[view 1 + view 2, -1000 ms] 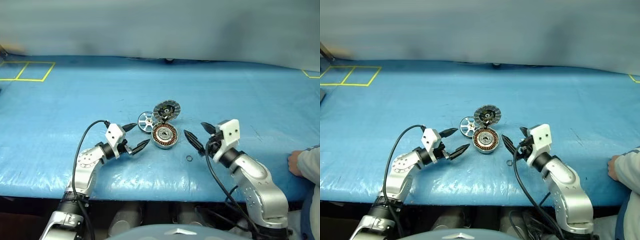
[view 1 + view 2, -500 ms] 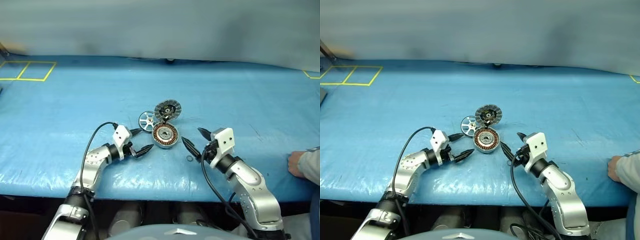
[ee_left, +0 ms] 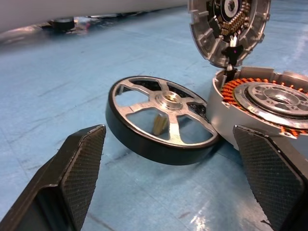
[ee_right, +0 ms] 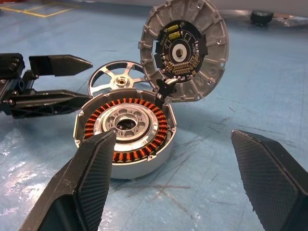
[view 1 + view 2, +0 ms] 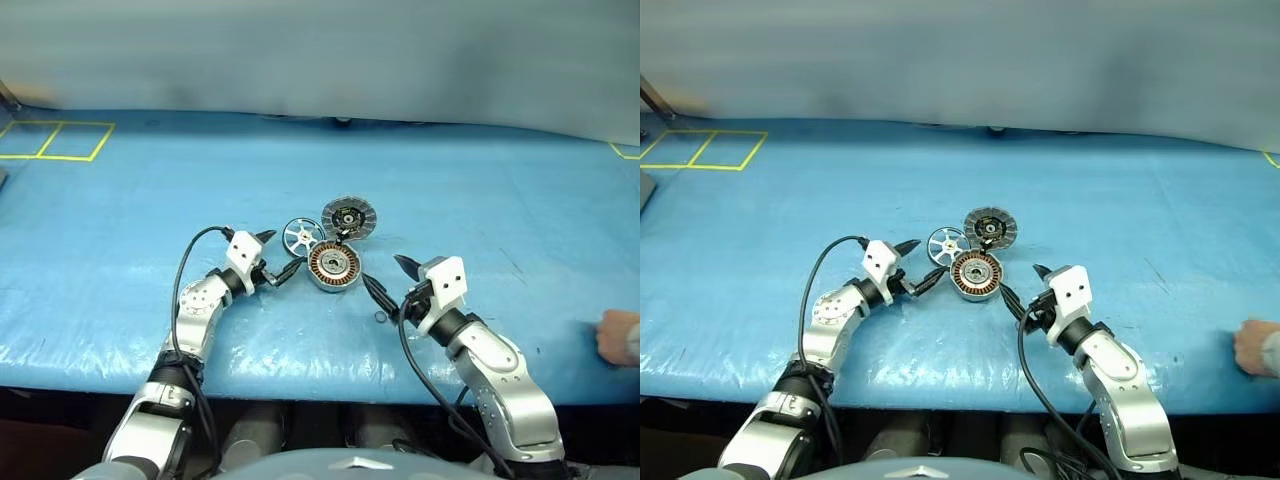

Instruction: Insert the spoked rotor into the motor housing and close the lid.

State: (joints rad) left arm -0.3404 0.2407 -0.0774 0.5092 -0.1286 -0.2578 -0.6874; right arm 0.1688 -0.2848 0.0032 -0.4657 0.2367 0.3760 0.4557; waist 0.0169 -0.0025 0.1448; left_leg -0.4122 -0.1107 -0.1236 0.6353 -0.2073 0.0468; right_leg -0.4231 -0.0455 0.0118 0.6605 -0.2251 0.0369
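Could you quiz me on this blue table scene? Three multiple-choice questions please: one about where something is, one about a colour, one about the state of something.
1. Where does the spoked rotor lie?
A. inside the motor housing
B. on the table beside the motor housing
C. in the right claw

2. What colour are the windings inside the motor housing?
A. copper-orange
B. green
C. white

3. How does the lid stand?
A. shut flat on the housing
B. lying apart on the table
C. swung open, upright at the housing's rim

Answers:
1 B: the left wrist view shows the rotor resting on the blue table, one edge tipped up against the housing.
2 A: an orange ring circles the housing's centre.
3 C: the lid's finned inner face stands up, joined at the rim.
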